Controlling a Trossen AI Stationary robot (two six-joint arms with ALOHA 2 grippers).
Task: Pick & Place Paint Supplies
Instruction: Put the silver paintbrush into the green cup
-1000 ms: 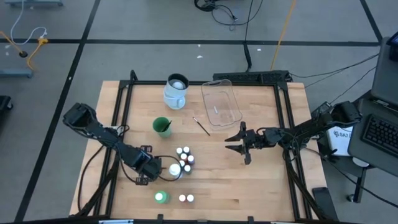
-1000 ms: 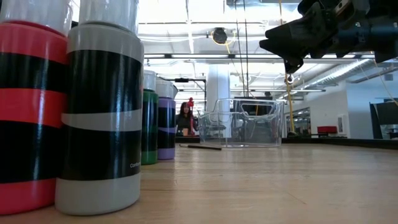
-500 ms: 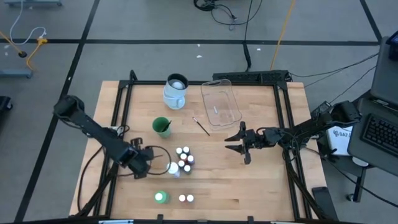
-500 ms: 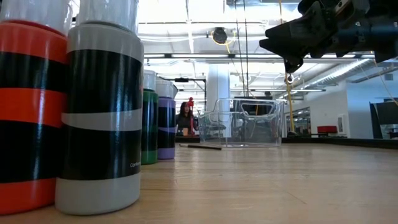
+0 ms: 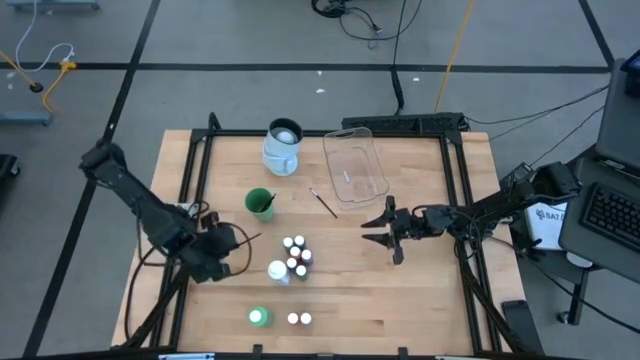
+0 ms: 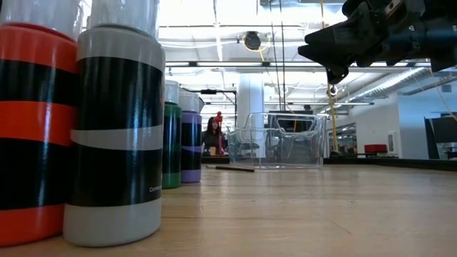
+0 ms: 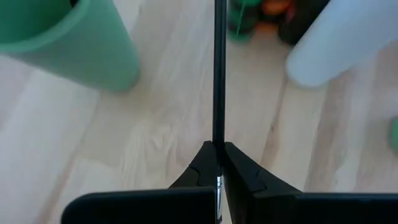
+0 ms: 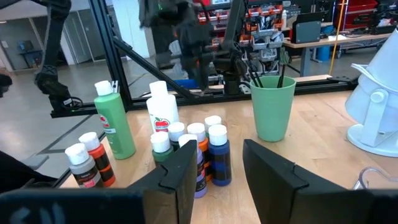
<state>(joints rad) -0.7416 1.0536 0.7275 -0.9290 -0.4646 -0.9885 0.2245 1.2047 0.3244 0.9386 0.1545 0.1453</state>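
The dark-handled brush (image 7: 219,74) is travelling with the left gripper (image 5: 222,243), which over the last second has pulled back from the cluster of small paint bottles (image 5: 296,256) toward the table's left edge, leaving the tall white bottle (image 5: 278,270) standing beside them. The left gripper's fingers are pressing together on the brush's end, so its long axis is pointing straight out ahead, between the green cup (image 7: 74,40) and the white bottle, with the cup lying closest to this arm. The right gripper (image 5: 385,228) is hovering with fingers spread, just below the clear tray (image 5: 357,166).
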